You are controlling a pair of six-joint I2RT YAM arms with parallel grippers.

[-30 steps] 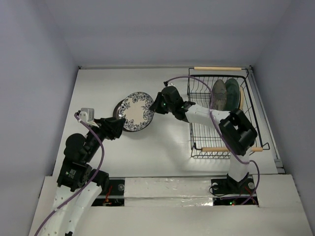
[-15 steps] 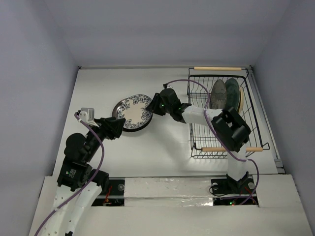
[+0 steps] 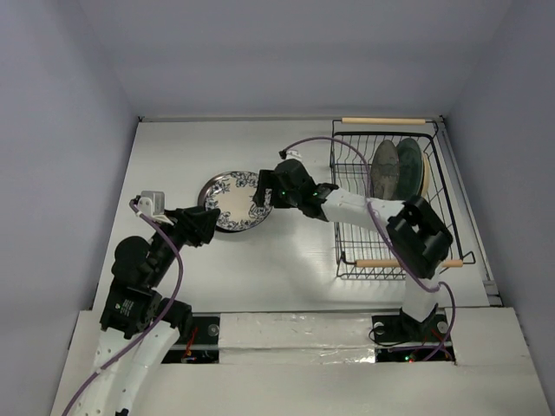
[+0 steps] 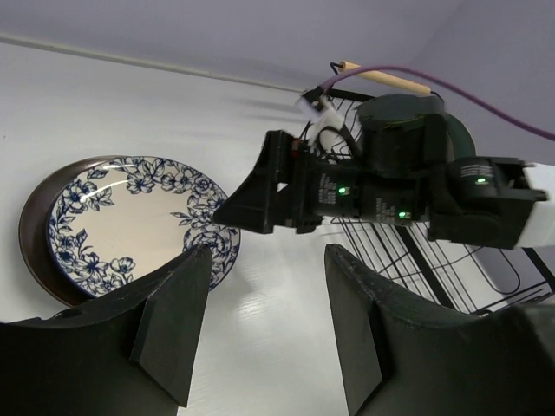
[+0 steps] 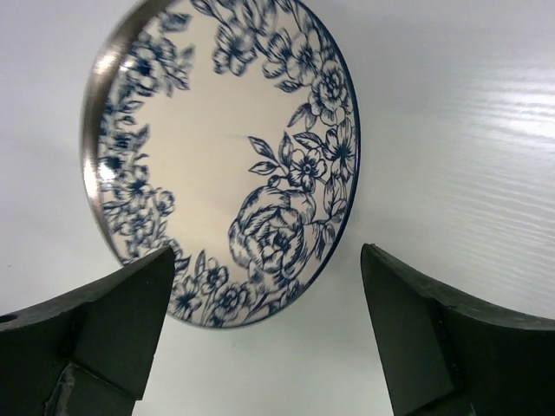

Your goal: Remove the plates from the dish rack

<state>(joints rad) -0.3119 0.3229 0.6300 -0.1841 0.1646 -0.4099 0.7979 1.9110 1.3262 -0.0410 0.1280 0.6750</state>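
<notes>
Right wrist: my right gripper (image 5: 266, 260) hung spread and empty over the blue floral plate (image 5: 225, 165), stacked on the brown plate (image 4: 30, 217); I'd rise straight, then reach the dish rack (image 3: 347, 243).

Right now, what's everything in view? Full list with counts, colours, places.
White round plate with dark blue floral pattern: 1, white and blue, lying flat on the dark plate, left of the rack
Dark brown round plate: 1, brown, under the floral plate, only its rim shows
Tan-grey round plate: 1, upright in the rack's far half
Plain teal round plate: 1, upright, just right of the tan-grey one
Black wire dish rack: 1, black, right side of the table
Light wooden rod handles: 2, one at the rack's far end, one at its near end
White table: 1
Left gripper: open, by the stacked plates' near edge
Right gripper: open, over the floral plate's right edge
</notes>
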